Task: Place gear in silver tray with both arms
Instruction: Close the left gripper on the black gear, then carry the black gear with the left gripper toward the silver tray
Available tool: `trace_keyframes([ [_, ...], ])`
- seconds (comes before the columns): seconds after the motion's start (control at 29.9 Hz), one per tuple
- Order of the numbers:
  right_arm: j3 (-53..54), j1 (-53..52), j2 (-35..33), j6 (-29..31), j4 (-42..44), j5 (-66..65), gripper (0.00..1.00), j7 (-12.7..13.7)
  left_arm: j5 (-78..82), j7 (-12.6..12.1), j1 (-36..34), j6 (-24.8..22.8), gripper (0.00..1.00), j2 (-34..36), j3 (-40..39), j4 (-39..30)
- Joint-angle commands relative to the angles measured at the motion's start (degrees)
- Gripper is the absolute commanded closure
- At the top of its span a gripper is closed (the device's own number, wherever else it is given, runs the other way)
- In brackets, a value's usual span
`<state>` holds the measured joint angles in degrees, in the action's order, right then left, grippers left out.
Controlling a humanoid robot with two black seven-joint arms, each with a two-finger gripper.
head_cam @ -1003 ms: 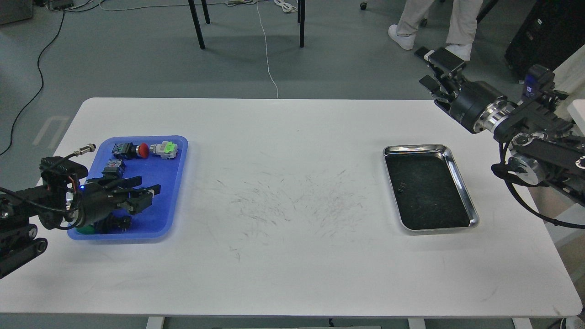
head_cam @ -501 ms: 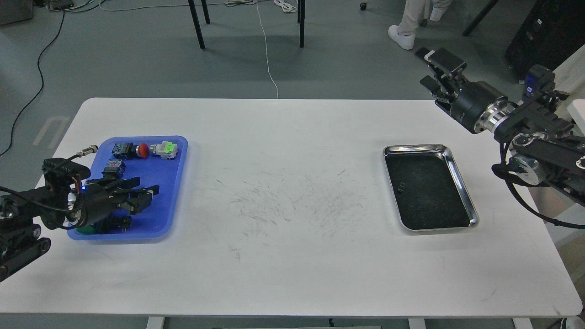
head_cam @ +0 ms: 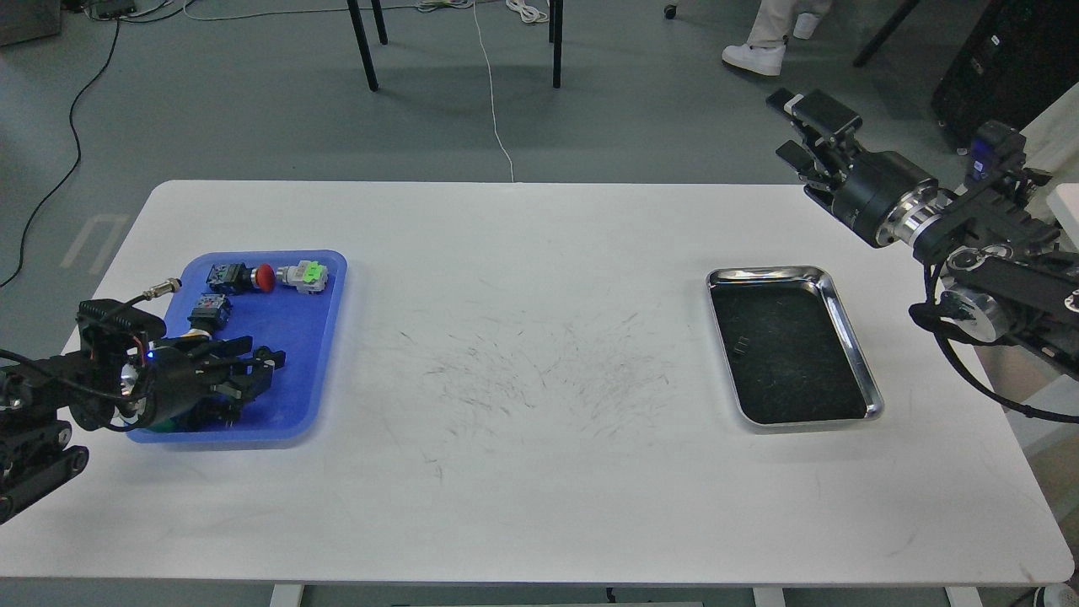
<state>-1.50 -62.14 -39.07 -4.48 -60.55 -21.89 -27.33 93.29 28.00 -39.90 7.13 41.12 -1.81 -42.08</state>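
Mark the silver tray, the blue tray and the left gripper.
silver tray point(head_cam: 845, 324): head view, right rim.
blue tray point(head_cam: 314, 337): head view, bare floor.
left gripper point(head_cam: 264, 368): head view, between fingertips.

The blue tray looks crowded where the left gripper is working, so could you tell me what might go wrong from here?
1. The left gripper sits low among parts in the blue tray; it may nudge neighbours or grab the wrong piece.
2. The silver tray lies across the table, so a loose hold could drop the part on the way.
3. The right gripper hangs beyond the table's far edge, away from any handover.

Left gripper point(head_cam: 253, 375) lower and nearer, over blue tray point(head_cam: 316, 337).
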Motion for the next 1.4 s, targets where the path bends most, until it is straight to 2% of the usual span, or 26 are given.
trace_keyframes([
  [0.0, 0.0, 0.0, 0.0, 0.0, -0.2, 0.0, 0.16, 0.0, 0.0, 0.0, 0.1, 0.1, 0.50, -0.7, 0.1, 0.9],
  [0.47, 0.1, 0.1, -0.1, 0.0, -0.3, 0.0, 0.16, 0.0, 0.1, 0.0, 0.0, 1.4, 0.55, -1.6, 1.7, 2.5],
  [0.9, 0.1, 0.1, -0.2, 0.0, -0.3, 0.0, 0.16, 0.0, 0.0, 0.0, 0.1, 2.4, 0.74, -1.6, 3.0, 2.5],
  [1.07, 0.1, 0.2, -0.7, 0.0, -0.4, 0.0, 0.16, 0.0, -0.6, 0.0, 0.2, 2.5, 0.78, -1.4, 3.0, 2.3],
  [1.37, 0.1, 0.4, -0.8, 0.0, -0.4, 0.0, 0.16, -0.1, -6.2, 0.0, -0.6, 2.2, 0.86, 3.7, 1.6, -0.3],
])
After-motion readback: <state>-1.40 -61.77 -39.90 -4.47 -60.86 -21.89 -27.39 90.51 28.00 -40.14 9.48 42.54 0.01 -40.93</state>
